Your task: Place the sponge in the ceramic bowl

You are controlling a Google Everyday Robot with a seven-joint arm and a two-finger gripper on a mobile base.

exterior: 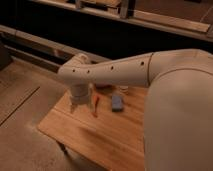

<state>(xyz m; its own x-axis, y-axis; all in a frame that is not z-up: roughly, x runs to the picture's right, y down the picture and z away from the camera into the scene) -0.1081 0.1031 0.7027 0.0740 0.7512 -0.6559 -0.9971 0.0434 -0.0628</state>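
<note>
The blue-grey sponge (117,102) lies flat on the wooden table (100,135), near its far edge. My gripper (75,106) hangs below the white wrist at the table's left end, well above the wood, about a hand's width left of the sponge and apart from it. Only a reddish-brown sliver of the ceramic bowl (102,86) shows, behind the sponge and right under my forearm; the arm hides the rest of it.
A thin orange-red stick (95,106) lies between the gripper and the sponge. My large white forearm and shoulder (175,100) cover the table's right side. A small pale object (123,90) sits behind the sponge. Dark shelving runs along the back, and concrete floor lies to the left.
</note>
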